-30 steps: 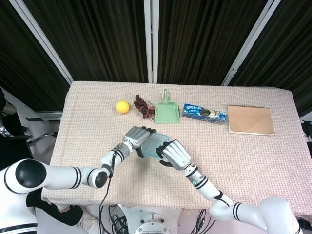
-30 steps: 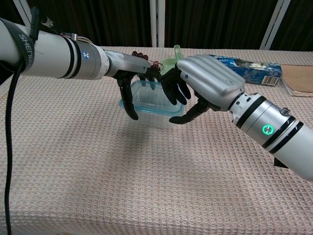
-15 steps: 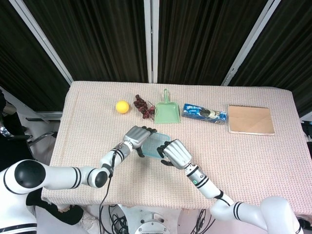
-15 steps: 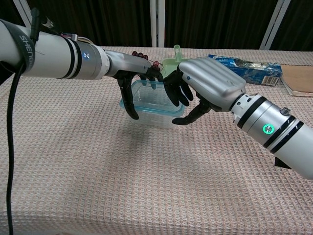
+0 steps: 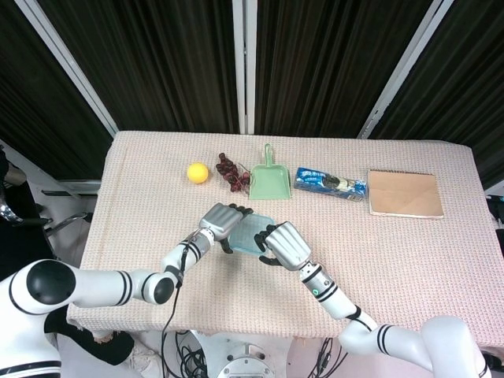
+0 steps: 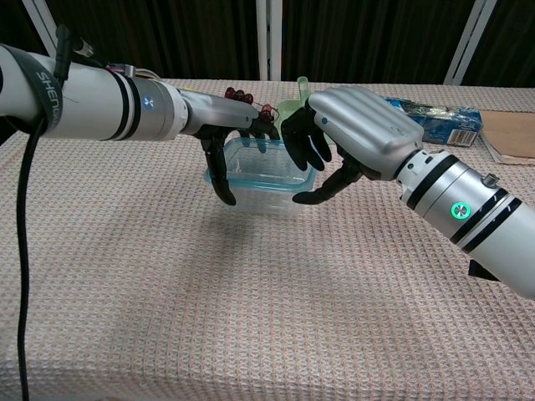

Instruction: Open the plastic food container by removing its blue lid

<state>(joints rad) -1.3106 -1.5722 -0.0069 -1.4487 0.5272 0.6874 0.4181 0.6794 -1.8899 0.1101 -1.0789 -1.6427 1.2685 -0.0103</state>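
Sitting near the table's (image 5: 142,173) front edge, left of centre, the plastic food container (image 6: 261,180) has its blue lid (image 6: 266,172) on. The left hand (image 6: 238,138) grips its far-left side, steadying it; the right hand (image 6: 334,138) curls over the right rim, thumb below. Prying is underway, judging by this; next, lift that edge upward.

- Left hand (image 6: 230,138): silver back, black fingers (image 6: 219,180)
- Right hand (image 6: 347,138): glossy silver shell behind black fingers (image 6: 311,149)
- Forearms behind the fingers: white tubes with black bands, a green light glowing on the right one
- A black cable runs along the left forearm, which bears grey lettering
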